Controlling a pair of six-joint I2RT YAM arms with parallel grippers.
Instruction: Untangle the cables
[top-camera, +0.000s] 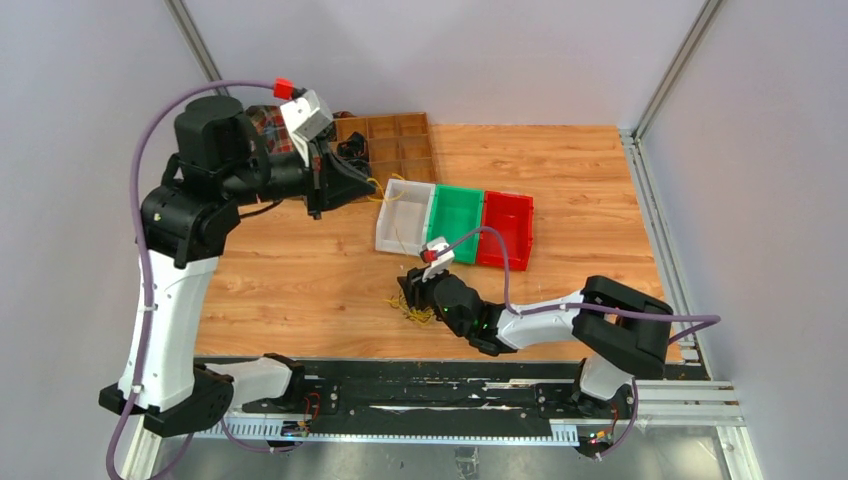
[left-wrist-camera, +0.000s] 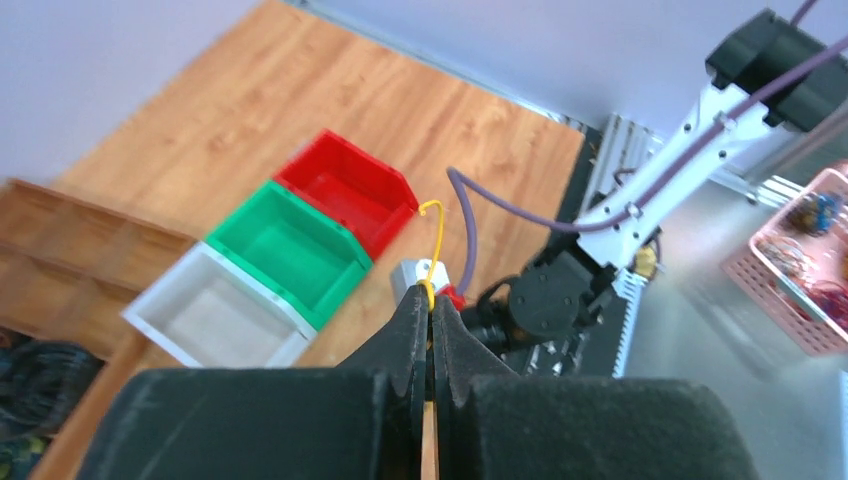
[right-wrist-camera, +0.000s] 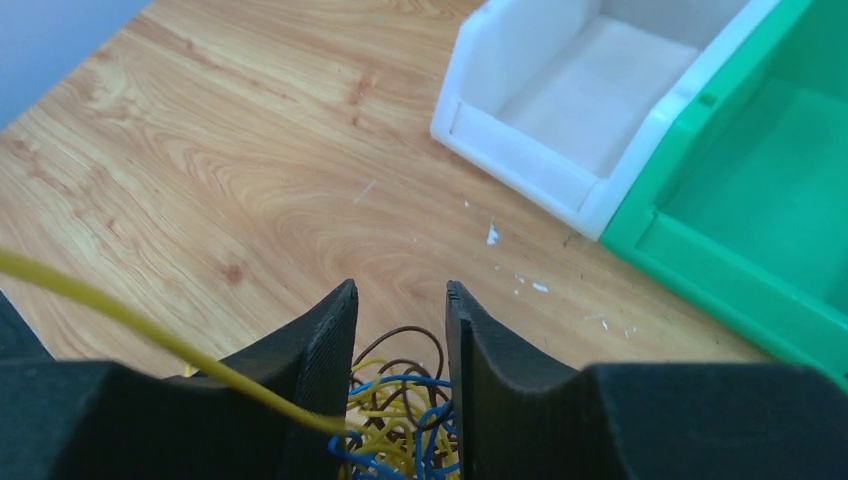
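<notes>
The cables lie as a small tangle of thin yellow, blue and brown wires on the wooden table, in front of the bins. My right gripper is low over this tangle and open. In the right wrist view the tangle sits between its spread fingers without being pinched. My left gripper is raised at the back left and is shut on one yellow cable, which hooks out past its fingertips. A taut yellow strand crosses in front of the right gripper's left finger.
A white bin, a green bin and a red bin stand in a row mid-table. A wooden divided tray sits at the back holding dark coiled bundles. A pink basket stands off the table.
</notes>
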